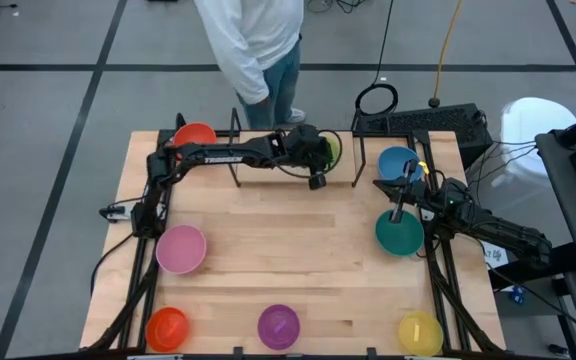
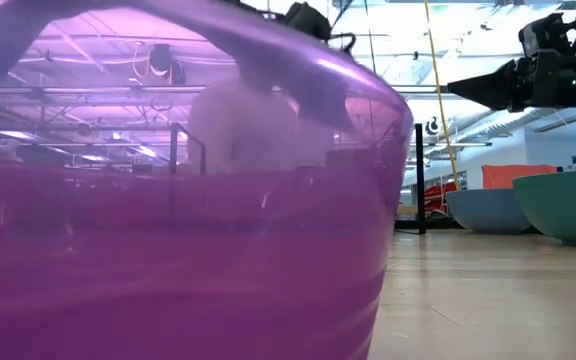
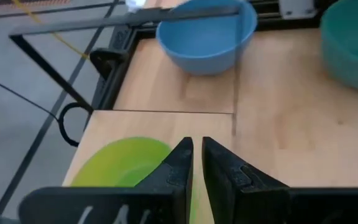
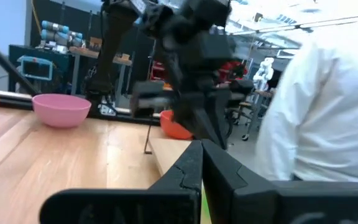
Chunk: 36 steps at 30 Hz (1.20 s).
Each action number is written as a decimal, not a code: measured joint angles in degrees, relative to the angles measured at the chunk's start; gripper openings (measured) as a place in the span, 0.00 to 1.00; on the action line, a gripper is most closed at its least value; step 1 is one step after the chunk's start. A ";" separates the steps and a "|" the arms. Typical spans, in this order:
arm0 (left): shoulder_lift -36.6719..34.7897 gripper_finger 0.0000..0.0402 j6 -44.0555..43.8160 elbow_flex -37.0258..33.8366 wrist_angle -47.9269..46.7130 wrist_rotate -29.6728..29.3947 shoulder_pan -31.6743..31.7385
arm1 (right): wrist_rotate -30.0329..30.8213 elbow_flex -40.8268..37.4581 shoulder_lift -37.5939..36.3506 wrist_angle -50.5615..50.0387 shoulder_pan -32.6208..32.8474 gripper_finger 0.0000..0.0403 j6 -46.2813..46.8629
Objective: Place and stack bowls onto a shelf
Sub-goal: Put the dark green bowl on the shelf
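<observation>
We are hovering left gripper [image 1: 317, 182] over shelf [image 1: 293, 175], jaws nearly together, empty, just above green bowl [image 3: 126, 163] sitting on shelf. Right gripper [image 1: 396, 214] is sitting over edge of blue bowl, jaws together, empty. Teal bowl is lying beside it. We are judging bowls light, stiff, slick plastic; best pinched at rim. "TROSSEN" is showing on left arm.

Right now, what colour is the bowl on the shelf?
Green bowl; the left wrist view shows it best.

Light-wood table [image 1: 298, 270] with scattered bowls; green bowl [image 3: 120, 163] on the shelf [image 3: 148, 121].
</observation>
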 joint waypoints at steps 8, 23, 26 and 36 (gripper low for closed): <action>-6.98 0.10 1.13 0.04 -7.74 -0.47 -2.31 | -0.02 0.03 0.00 2.07 0.00 0.00 1.03; -24.44 0.10 -4.55 0.01 -37.28 -8.24 -8.93 | 5.58 12.40 4.15 -10.53 0.02 0.00 7.60; -27.44 0.10 -6.41 0.00 -42.54 -9.39 -10.03 | 4.52 16.50 6.70 -11.99 0.04 0.00 8.50; -33.36 0.10 -11.24 0.00 -54.34 -10.51 -13.09 | 12.45 37.53 17.13 -31.55 0.00 0.10 0.85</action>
